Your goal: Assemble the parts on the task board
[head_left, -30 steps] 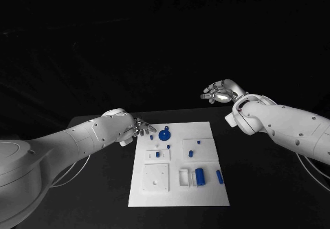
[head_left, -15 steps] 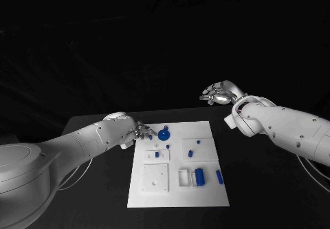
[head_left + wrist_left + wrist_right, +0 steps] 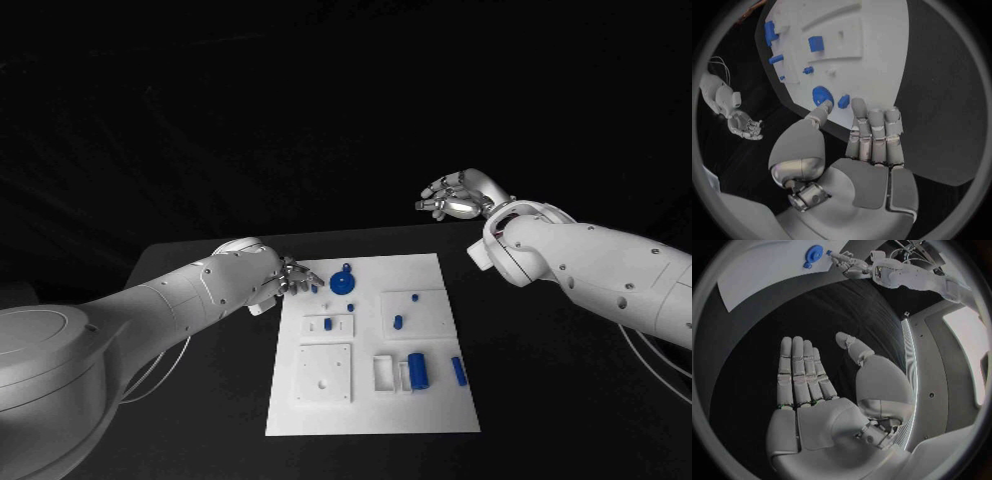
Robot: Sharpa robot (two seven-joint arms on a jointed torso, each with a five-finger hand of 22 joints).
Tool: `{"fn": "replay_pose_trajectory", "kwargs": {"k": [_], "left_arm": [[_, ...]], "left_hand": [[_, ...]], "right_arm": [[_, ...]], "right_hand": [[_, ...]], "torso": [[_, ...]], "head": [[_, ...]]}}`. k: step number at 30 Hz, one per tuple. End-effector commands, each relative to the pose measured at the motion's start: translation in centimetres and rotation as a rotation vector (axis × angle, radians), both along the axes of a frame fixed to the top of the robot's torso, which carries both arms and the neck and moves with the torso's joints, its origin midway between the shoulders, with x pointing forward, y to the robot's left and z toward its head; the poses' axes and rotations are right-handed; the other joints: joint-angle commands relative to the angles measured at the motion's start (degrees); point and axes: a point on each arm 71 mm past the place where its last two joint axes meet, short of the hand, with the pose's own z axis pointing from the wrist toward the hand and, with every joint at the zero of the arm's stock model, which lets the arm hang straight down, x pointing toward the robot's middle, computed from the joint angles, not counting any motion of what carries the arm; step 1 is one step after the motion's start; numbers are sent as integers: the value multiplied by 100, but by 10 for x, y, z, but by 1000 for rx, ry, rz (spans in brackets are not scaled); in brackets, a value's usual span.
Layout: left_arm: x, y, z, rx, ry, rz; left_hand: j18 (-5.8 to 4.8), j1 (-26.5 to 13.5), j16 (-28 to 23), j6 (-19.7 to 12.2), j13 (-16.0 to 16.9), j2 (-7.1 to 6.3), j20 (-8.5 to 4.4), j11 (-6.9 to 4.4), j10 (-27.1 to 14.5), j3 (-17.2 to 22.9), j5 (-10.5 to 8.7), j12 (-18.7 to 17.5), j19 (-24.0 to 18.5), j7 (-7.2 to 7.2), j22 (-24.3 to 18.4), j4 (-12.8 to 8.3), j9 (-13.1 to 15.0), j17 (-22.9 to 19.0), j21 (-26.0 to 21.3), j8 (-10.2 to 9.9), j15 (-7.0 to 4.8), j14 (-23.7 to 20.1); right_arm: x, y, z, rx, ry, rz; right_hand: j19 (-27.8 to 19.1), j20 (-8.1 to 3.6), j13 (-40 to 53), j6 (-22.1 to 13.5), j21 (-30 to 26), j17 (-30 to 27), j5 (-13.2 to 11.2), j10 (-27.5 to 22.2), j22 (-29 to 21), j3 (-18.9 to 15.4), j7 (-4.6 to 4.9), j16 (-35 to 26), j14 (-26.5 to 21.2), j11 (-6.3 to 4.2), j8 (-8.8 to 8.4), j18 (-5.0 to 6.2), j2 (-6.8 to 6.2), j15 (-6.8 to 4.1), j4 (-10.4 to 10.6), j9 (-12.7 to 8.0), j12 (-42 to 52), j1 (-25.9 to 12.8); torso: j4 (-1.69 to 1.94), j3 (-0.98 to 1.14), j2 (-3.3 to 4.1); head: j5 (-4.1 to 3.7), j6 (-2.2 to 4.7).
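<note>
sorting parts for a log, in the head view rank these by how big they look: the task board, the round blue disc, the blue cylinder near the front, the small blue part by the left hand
1. task board
2. blue cylinder
3. round blue disc, close to the cylinder in size
4. small blue part beside the left hand

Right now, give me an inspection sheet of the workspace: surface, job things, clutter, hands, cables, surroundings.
Surface: black table, bare around the board.
Job's things: white task board in the middle; round blue part at its far end, blue cylinder and other small blue parts nearer.
Clutter: nothing seen.
Hands: left hand over the board's far left corner, fingers apart, holding nothing; right hand raised beyond the table, open.
Cables: thin cable beside the left arm.
Surroundings: dark.
</note>
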Motion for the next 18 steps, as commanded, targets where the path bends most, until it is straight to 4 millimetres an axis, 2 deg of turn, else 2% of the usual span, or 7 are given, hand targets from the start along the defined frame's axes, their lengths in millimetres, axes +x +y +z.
{"fn": "replay_pose_trajectory", "kwargs": {"k": [1, 5, 11, 18], "left_arm": [[0, -4, -1, -4, 9, -23], [-1, -3, -3, -3, 11, -19], [-1, -3, -5, -5, 14, -22], [-2, -8, -9, -19, 22, -37]], "left_hand": [[-87, 6, 3, -53, 11, 113, -649, 18, -13, -23, -31, -15, -36, 31, 13, 17, -17, 4, -21, -32, 23, 6], [-90, 45, 7, -52, 18, 229, -648, 19, -17, -52, -14, -14, -41, 32, 28, -23, -44, 6, -21, -26, 25, 0], [-100, 149, 15, -43, 31, 486, -644, 20, -19, -109, 14, -12, -51, 33, 55, -161, -87, 10, -24, -5, 27, -6], [-108, 205, 13, -40, 35, 643, -641, 23, -23, -150, 12, -19, -62, 35, 71, -265, -126, 8, -38, 9, 30, -18]], "right_arm": [[-1, 2, 0, 1, -2, 13], [-1, 3, 0, 2, -2, 16], [-1, 5, 1, 2, -2, 19], [-1, 5, 1, 3, -2, 19]], "right_hand": [[12, 39, -8, -11, -18, 1, 25, 35, -2, -37, 33, -30, 34, 15, 25, 85, 9, 23, -5, -5, -24, 57], [12, 39, -10, -11, -18, 1, 25, 35, -2, -37, 33, -31, 35, 15, 25, 85, 10, 23, -4, -6, -24, 57], [13, 39, -13, -10, -20, 2, 25, 36, -2, -38, 32, -32, 36, 15, 26, 85, 10, 23, -3, -6, -24, 57], [14, 39, -16, -10, -21, 2, 25, 38, -1, -39, 32, -34, 37, 15, 26, 85, 10, 22, -2, -8, -23, 58]], "torso": [[0, 1, 2], [3, 2, -1], [2, 6, 2], [-3, 5, 5]], "head": [[-3, -3], [-8, -7], [-11, -10], [-18, -15]]}}
